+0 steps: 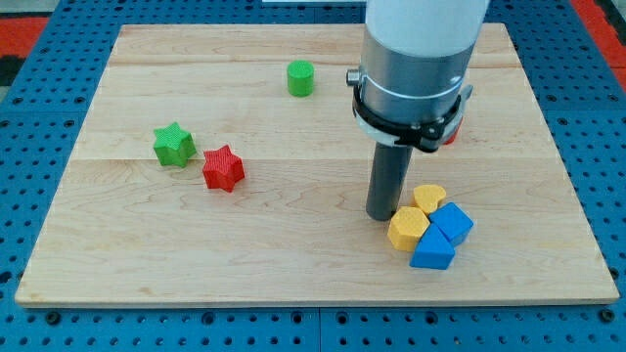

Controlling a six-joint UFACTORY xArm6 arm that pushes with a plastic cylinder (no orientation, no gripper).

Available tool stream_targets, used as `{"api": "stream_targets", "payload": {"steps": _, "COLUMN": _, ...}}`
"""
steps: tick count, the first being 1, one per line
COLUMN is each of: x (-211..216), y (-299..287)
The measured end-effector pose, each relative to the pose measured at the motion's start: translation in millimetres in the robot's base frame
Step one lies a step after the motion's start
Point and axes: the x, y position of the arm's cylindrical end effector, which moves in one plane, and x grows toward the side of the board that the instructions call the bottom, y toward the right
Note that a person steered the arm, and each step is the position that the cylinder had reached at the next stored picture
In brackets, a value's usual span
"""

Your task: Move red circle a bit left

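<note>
You see my tip [382, 215] resting bare, grasping nothing, just left of the yellow hexagonal block [406, 228]; the red circular block [452, 131] peeks above it, mostly hidden.

You are looking at a pale wooden board [293, 147] filling most of the frame, its grain running left to right in long planks. A blue perforated surface [39, 147] is showing around every edge of it, dotted with rows of small holes. A patch of red [24, 24] is peeking in at the upper left corner, another at the upper right. Even light is falling across everything.
</note>
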Motion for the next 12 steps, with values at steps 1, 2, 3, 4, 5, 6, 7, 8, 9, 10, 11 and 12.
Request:
{"api": "stream_targets", "payload": {"steps": 1, "x": -9.0, "y": -26.7}}
{"api": "stream_targets", "payload": {"steps": 2, "x": -7.7, "y": -69.2}}
{"api": "stream_targets", "payload": {"steps": 3, "x": -7.7, "y": -116.6}}
{"api": "stream_targets", "payload": {"steps": 4, "x": -6.4, "y": -129.2}}
{"api": "stream_targets", "payload": {"steps": 5, "x": -18.0, "y": -63.4}}
{"api": "stream_targets", "payload": {"steps": 6, "x": -48.4, "y": 12.7}}
{"api": "stream_targets", "payload": {"steps": 7, "x": -61.9, "y": 94.9}}
{"api": "stream_targets", "payload": {"steps": 8, "x": -78.7, "y": 143.9}}
{"api": "stream_targets", "payload": {"steps": 9, "x": -119.5, "y": 148.3}}
{"api": "stream_targets", "payload": {"steps": 10, "x": -146.9, "y": 121.7}}
{"api": "stream_targets", "payload": {"steps": 11, "x": -146.0, "y": 113.3}}
{"api": "stream_targets", "payload": {"steps": 12, "x": -135.6, "y": 126.8}}
